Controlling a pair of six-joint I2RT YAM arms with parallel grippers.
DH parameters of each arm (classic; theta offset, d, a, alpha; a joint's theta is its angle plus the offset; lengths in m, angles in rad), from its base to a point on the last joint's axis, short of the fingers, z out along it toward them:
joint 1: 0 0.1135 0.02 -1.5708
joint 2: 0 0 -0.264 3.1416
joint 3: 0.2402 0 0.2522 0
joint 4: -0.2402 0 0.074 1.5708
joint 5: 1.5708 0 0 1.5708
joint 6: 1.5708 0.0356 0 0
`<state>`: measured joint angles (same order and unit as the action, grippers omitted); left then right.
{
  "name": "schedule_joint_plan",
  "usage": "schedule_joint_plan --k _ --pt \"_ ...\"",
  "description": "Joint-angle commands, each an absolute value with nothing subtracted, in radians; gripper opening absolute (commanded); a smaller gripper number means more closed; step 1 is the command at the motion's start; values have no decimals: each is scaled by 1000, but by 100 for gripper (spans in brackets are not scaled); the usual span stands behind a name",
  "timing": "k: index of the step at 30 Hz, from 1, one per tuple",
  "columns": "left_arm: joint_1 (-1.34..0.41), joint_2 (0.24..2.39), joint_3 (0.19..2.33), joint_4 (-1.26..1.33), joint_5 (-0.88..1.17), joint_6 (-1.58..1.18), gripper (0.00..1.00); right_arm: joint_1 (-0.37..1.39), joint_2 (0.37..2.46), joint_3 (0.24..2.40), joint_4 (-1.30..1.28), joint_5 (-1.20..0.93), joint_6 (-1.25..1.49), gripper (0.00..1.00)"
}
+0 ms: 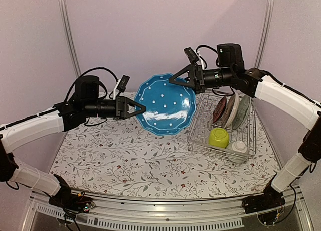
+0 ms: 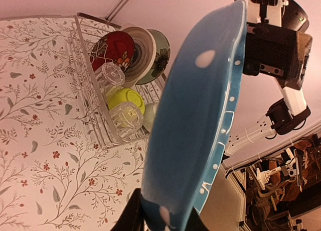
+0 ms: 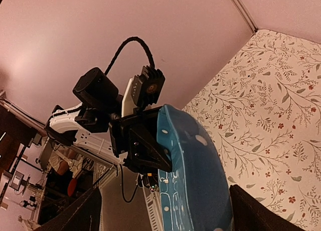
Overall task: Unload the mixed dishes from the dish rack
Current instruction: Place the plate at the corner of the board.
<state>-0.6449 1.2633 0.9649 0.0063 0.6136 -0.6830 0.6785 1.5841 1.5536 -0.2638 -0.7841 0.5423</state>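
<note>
Left pincer point(image 1: 142, 109) clamps blue dotted plate point(image 1: 165, 104); right pincer point(image 1: 171, 81) spread wide around its rim.

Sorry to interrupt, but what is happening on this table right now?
The left arm holds a blue plate in the air between the two arms, above the table beside the dish rack. The left gripper is clamped on one edge. The right gripper straddles the opposite edge but looks open. Which way the handover runs cannot be told. The rack holds three upright plates, a green bowl, a white bowl and glasses.
</note>
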Motion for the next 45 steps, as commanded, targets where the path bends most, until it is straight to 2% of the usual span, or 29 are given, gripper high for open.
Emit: schedule_joint_plan --k 1,2,4,11,23,33,45 --pt "-629 1239 970 152 621 -709 0 656 1591 1548 -281 -716 546 91" --pt "-622 1241 968 150 620 -712 0 653 1591 1549 -288 -703 549 96" --pt "-604 1242 956 156 616 -721 0 646 1591 1564 -333 -645 544 99" --pt "-473 1234 930 138 596 -769 0 593 1554 1574 -452 -494 500 99" --pt "-164 1287 900 3 461 -861 0 492 1444 1514 -538 -454 456 99" --pt "-48 1411 890 3 393 -909 0 488 1384 1425 -550 -429 440 99" --pt "74 1643 939 59 438 -939 0 489 1391 1421 -567 -426 429 99"
